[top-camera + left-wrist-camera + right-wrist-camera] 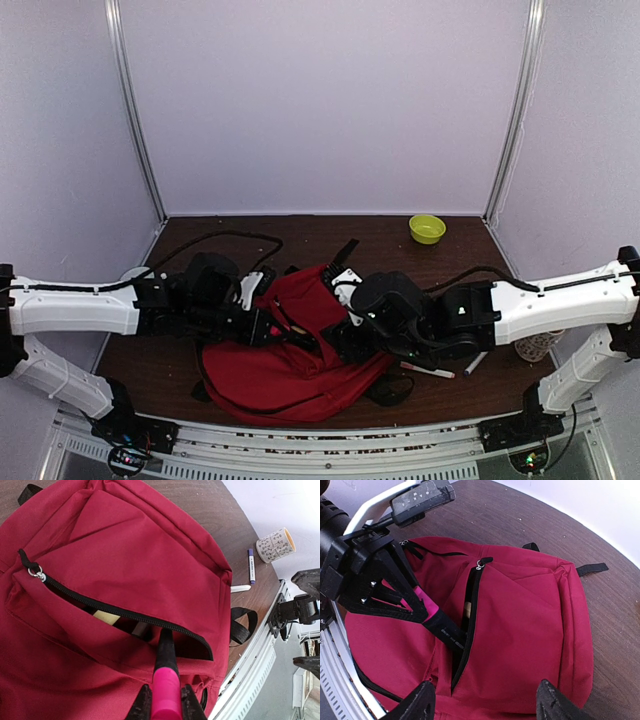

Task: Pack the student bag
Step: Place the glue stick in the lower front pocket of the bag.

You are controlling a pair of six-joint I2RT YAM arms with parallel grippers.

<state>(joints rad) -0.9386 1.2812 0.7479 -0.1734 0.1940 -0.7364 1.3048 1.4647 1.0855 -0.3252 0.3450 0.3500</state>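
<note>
Pale lilac walls are closing in a dark wooden tabletop [330,235], and the student bag [270,375] is lying flat on it near the front edge, between the two arms. Its dark-red fabric is facing up, with a black strap [242,625] poking out toward the front rail. The front pocket [125,615] is gaping open along its black zipper, and the zipper pull [34,570] is sitting at the far end of the slit. A pale yellowish item [106,617] and a darker one [140,628] are showing just inside the opening.

The left pincer [166,692] is clamping a pink marker [165,675], its jaws pressing on both sides of the barrel. The marker's black end [165,650] is dipping into the pocket mouth.

The right pincer [487,695] is hovering over the bag near the lower end of the zipper, its jaws standing wide apart and holding nothing; whether they are touching the fabric I cannot tell.

A green bowl [427,228] is sitting at the back right of the tabletop. Off to the bag's right, a patterned cup [275,544] is standing upright, with a purple pen [251,565] and a white pen [240,588] lying near it.
</note>
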